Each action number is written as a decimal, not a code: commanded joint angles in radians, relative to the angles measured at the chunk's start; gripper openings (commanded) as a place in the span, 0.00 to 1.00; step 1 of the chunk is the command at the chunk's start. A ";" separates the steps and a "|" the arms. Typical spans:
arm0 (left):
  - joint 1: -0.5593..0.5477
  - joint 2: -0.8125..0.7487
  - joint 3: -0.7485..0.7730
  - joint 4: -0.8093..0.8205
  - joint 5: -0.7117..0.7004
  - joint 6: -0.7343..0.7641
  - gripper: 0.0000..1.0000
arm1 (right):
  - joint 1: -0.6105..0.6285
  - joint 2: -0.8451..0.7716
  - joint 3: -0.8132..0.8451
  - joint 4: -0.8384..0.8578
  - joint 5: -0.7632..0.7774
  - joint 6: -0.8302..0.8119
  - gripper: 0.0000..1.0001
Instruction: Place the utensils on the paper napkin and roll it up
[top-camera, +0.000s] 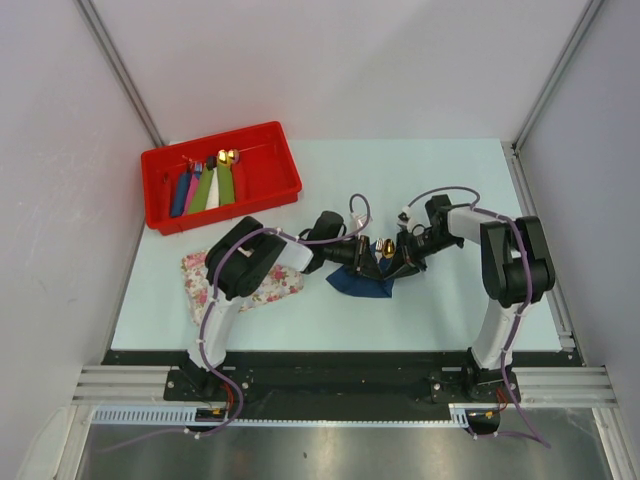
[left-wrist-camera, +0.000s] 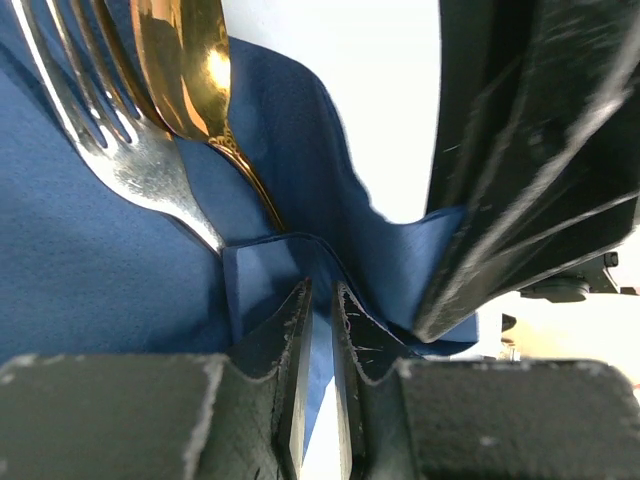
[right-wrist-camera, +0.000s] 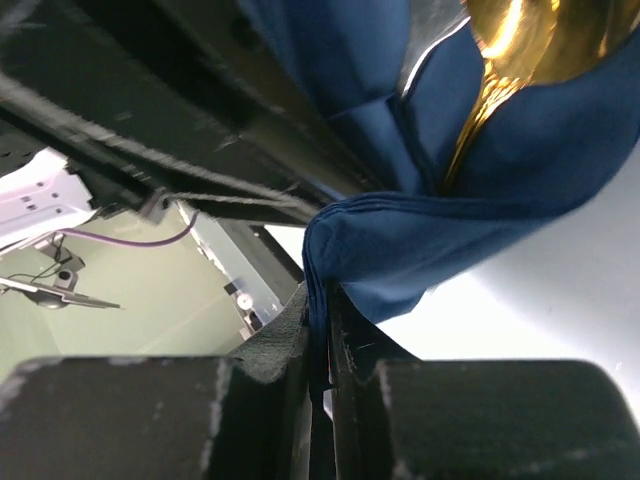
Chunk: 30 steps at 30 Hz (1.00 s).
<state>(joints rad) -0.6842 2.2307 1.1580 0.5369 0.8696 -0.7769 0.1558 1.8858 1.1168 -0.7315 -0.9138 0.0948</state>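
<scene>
Fingers (left-wrist-camera: 290, 335) of left gripper (left-wrist-camera: 322, 300) pinched narrow on a fold of thin dark navy-blue paper napkin (top-camera: 362, 283), right gripper (right-wrist-camera: 320, 300) likewise on its edge; slim gold spoon (left-wrist-camera: 185, 60) and silvery metal fork (left-wrist-camera: 120, 130) cradled inside. Roll both ends evenly (soft paper, probably tears).

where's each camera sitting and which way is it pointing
Top external: above, behind the bases, looking down at the pale table; both arms show.
Left wrist: on that arm, facing along the left fingers to the dark navy-blue paper napkin and silvery metal fork.
Right wrist: on that arm, along the right fingers to the napkin's fold.
Shared: both wrist views show napkin and slim gold-coloured spoon.
</scene>
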 joint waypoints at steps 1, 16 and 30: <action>0.029 -0.066 -0.011 0.018 -0.027 0.008 0.19 | 0.019 0.036 0.031 0.035 0.033 0.022 0.13; 0.104 -0.220 -0.095 -0.057 -0.009 -0.019 0.30 | 0.086 0.085 0.051 0.089 0.064 0.054 0.09; 0.135 -0.263 -0.167 -0.037 -0.020 -0.036 0.39 | 0.114 0.116 0.060 0.118 0.063 0.072 0.48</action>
<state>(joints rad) -0.5701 2.0388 1.0080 0.4610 0.8566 -0.7872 0.2653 1.9896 1.1522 -0.6498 -0.8635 0.1638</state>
